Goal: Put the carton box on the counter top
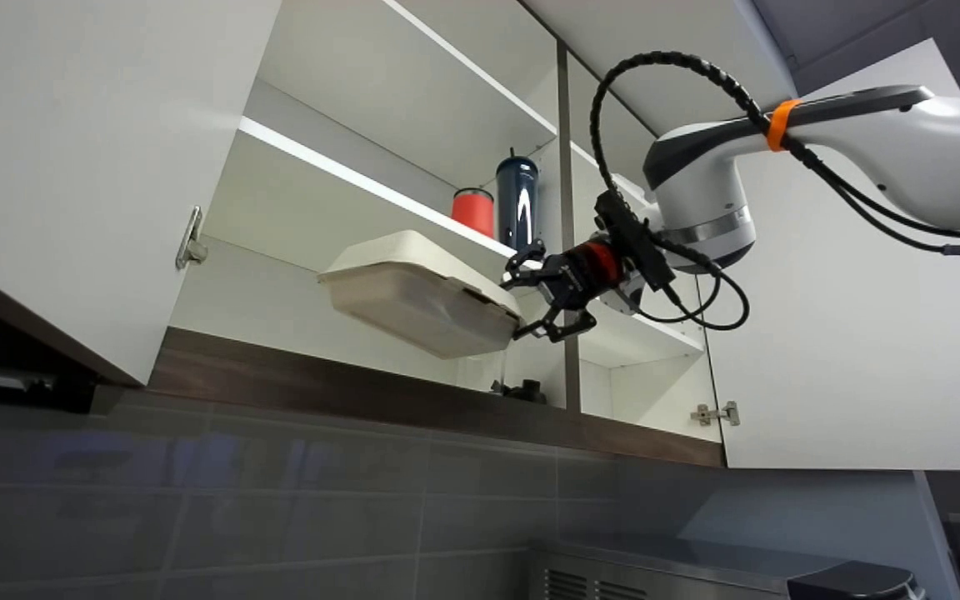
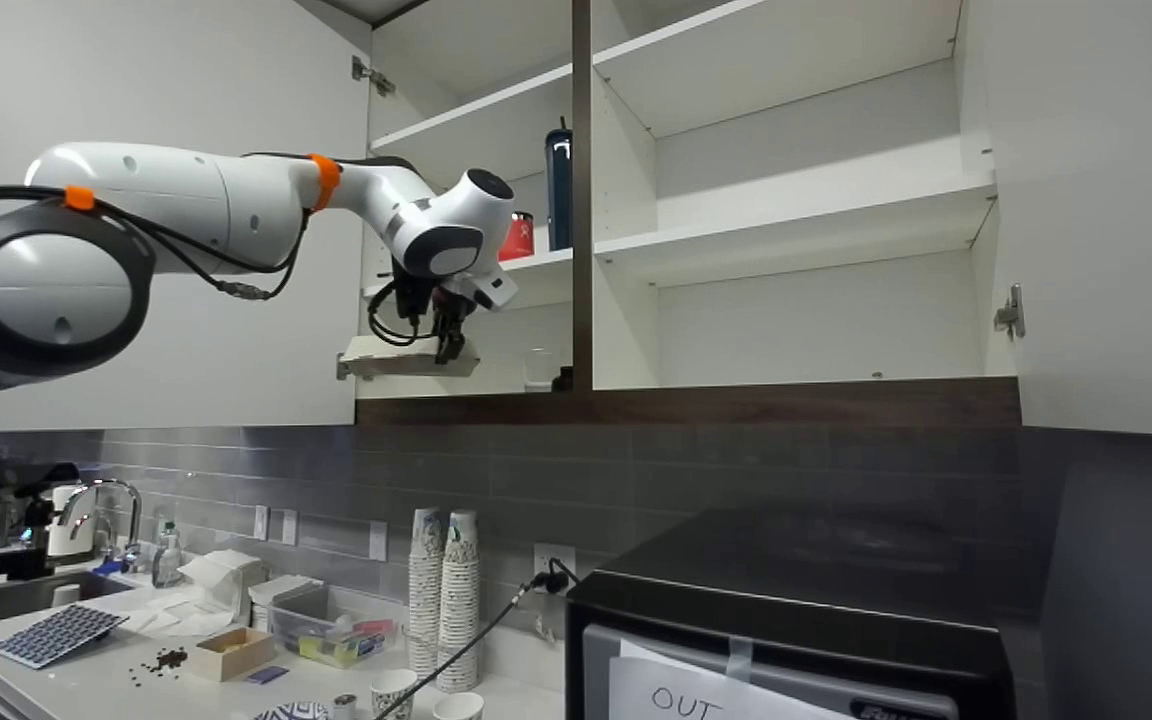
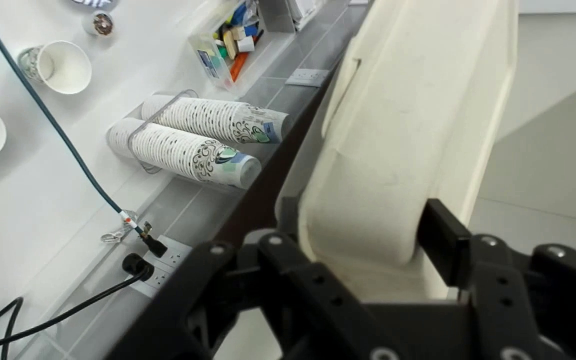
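The carton box (image 1: 422,308), an off-white clamshell, is in the air at the front of the open wall cabinet, slightly tilted. It also shows in an exterior view (image 2: 391,358), partly behind my gripper (image 2: 449,345). My gripper (image 1: 511,310) is shut on one end of the box, a finger on either side. In the wrist view the box (image 3: 388,150) runs up and away between the fingers (image 3: 363,220); the left fingertip is partly hidden. The white counter top (image 2: 66,685) lies well below; it also shows in the wrist view (image 3: 133,55).
A red cup (image 1: 472,212) and dark bottle (image 1: 517,204) stand on the cabinet shelf. Open cabinet doors (image 1: 88,125) flank the opening. On the counter are stacked paper cups (image 2: 459,600), a clear bin (image 2: 331,620), a small box (image 2: 231,652) and a microwave (image 2: 786,590).
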Action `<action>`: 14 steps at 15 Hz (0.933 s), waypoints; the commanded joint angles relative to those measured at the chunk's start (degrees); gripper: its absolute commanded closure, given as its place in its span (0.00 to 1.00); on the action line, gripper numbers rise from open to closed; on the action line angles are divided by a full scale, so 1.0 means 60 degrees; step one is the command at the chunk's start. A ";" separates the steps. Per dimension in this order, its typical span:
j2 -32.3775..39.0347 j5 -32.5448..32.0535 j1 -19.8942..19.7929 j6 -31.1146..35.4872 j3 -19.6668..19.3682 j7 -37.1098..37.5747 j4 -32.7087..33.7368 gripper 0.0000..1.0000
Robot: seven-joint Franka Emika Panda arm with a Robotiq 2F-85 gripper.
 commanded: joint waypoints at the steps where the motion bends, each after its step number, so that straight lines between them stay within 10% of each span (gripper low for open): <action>1: -0.1058 -0.0080 0.0265 -0.0371 -0.0664 -0.0935 -0.1367 0.62; 13: -0.2560 -0.1413 0.0178 -0.0084 -0.0944 -0.2455 -0.5009 0.62; 14: -0.2020 -0.1177 0.0283 -0.0490 -0.1100 -0.2280 -0.4134 0.37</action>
